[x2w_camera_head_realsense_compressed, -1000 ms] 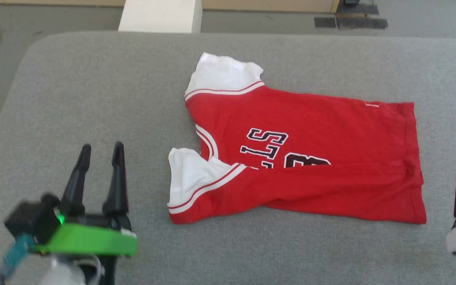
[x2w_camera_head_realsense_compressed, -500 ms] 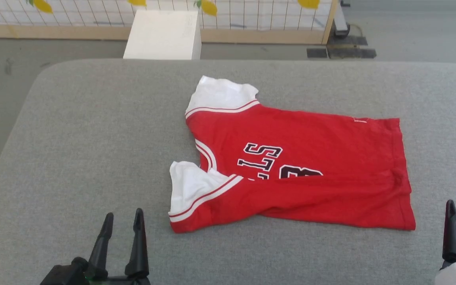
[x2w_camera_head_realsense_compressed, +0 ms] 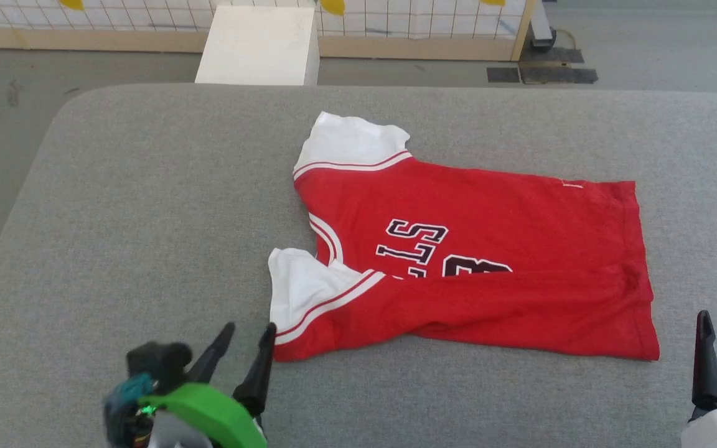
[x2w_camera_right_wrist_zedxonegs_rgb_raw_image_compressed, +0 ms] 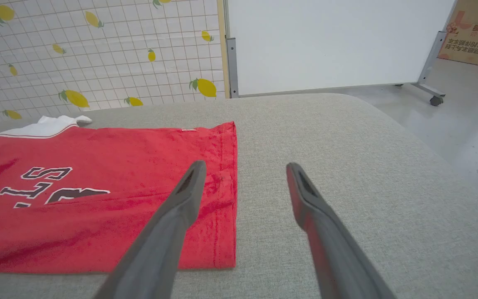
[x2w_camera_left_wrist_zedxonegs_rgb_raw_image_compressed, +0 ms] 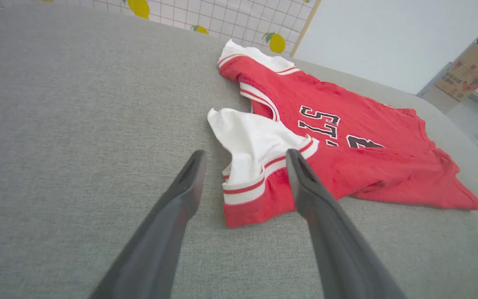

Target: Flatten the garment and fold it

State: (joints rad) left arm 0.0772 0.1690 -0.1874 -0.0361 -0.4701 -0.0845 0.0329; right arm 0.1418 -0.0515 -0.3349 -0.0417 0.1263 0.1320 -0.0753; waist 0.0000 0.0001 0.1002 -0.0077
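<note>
The garment (x2w_camera_head_realsense_compressed: 477, 249) lies on the grey tabletop (x2w_camera_head_realsense_compressed: 147, 218), near edge folded over. Our left claw (x2w_camera_left_wrist_zedxonegs_rgb_raw_image_compressed: 245, 153) and right claw (x2w_camera_right_wrist_zedxonegs_rgb_raw_image_compressed: 245, 165) hang spread, empty. We should slip the left low under the sleeve corner (x2w_camera_left_wrist_zedxonegs_rgb_raw_image_compressed: 247, 182), catching every layer.

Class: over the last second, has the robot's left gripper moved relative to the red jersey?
Yes. Measured against the garment, the left gripper has moved rightward toward it. Its open fingers now point at the near sleeve.
</note>
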